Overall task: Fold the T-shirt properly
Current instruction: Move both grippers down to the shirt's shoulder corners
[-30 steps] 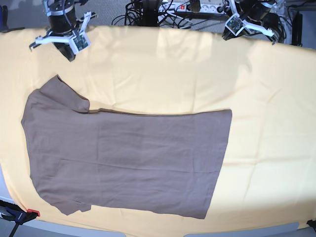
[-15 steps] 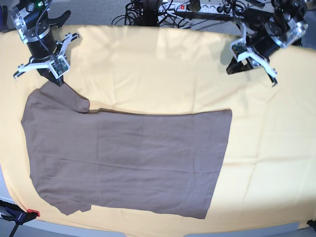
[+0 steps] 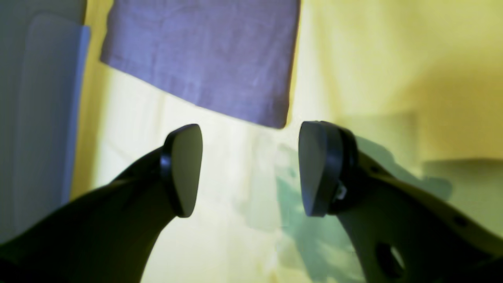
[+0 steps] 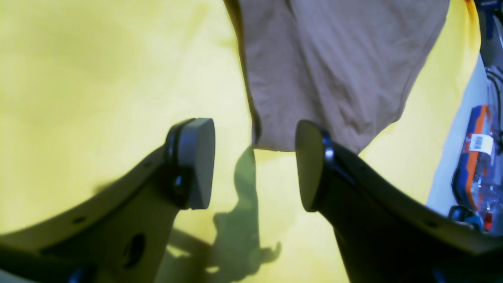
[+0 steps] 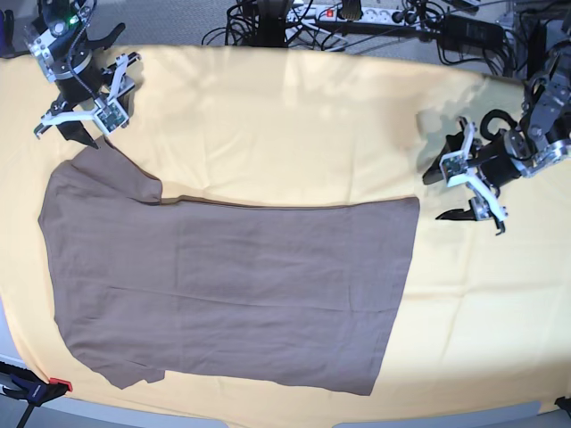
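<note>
The taupe T-shirt [image 5: 232, 285] lies flat on the yellow cloth, sleeves to the left and hem to the right. My right gripper [image 5: 78, 132] hovers open just behind the upper sleeve; in the right wrist view [image 4: 253, 165] the sleeve [image 4: 322, 78] lies just beyond the open jaws. My left gripper [image 5: 443, 194] is open, just right of the shirt's upper hem corner. In the left wrist view [image 3: 248, 169] that corner of the shirt [image 3: 204, 55] looks bluish and lies just ahead of the gap. Neither gripper holds anything.
The pale yellow cloth [image 5: 294, 116] covers the whole table. Cables and a power strip [image 5: 357, 13] lie behind the back edge. A clamp [image 5: 36, 388] sits at the front left corner. An orange and blue object [image 4: 473, 157] stands off the table's side.
My left gripper has swung from the back edge down to the shirt's upper hem corner. My right gripper has moved left to the upper sleeve. Both have opened; the shirt has not moved.
</note>
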Controlling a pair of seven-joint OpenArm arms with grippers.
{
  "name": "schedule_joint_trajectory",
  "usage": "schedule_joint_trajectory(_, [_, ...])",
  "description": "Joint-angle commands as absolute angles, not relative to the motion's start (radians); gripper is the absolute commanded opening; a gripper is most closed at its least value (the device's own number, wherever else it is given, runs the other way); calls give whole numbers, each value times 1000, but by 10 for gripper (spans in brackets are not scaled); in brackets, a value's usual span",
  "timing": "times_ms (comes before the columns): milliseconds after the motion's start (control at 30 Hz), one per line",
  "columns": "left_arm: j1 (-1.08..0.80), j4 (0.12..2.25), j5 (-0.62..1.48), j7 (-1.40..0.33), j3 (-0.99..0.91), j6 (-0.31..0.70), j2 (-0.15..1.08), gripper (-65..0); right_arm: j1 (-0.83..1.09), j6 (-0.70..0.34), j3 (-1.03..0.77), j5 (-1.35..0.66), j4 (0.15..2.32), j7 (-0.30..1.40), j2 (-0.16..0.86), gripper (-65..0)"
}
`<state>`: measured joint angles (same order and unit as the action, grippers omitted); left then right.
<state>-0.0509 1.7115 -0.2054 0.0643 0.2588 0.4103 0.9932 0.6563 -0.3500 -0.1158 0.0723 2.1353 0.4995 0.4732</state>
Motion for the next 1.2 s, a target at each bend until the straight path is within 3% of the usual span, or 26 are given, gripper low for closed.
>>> schedule_joint_trajectory(0, [4, 1704, -223, 78, 288, 371, 1014, -260, 640, -342, -123, 74, 2131, 482, 485, -301])
schedule_joint_trajectory(300, [277, 1529, -266, 78, 647, 347, 937, -260, 525, -399, -123, 22, 2001, 483, 486, -301])
schedule_joint_trajectory(633, [350, 1447, -326, 79, 722, 343, 831, -268, 514, -424, -123, -12, 1928, 479, 570, -301])
schedule_joint_trajectory(833, [361, 1447, -325, 67, 722, 340, 832, -492, 465, -446, -123, -57, 1869, 464, 627, -301])
schedule_joint_trajectory(1033, [361, 1447, -325, 67, 722, 340, 831, -626, 402, -516, -123, -142, 1777, 464, 635, -304])
schedule_joint_trajectory(1100, [360, 1447, -324, 62, 722, 340, 831, -650, 384, -545, -123, -158, 1760, 464, 634, -361])
schedule_joint_trajectory(1167, [361, 1447, -294, 36, 722, 336, 831, -650, 369, -551, -123, -157, 1760, 469, 635, -552])
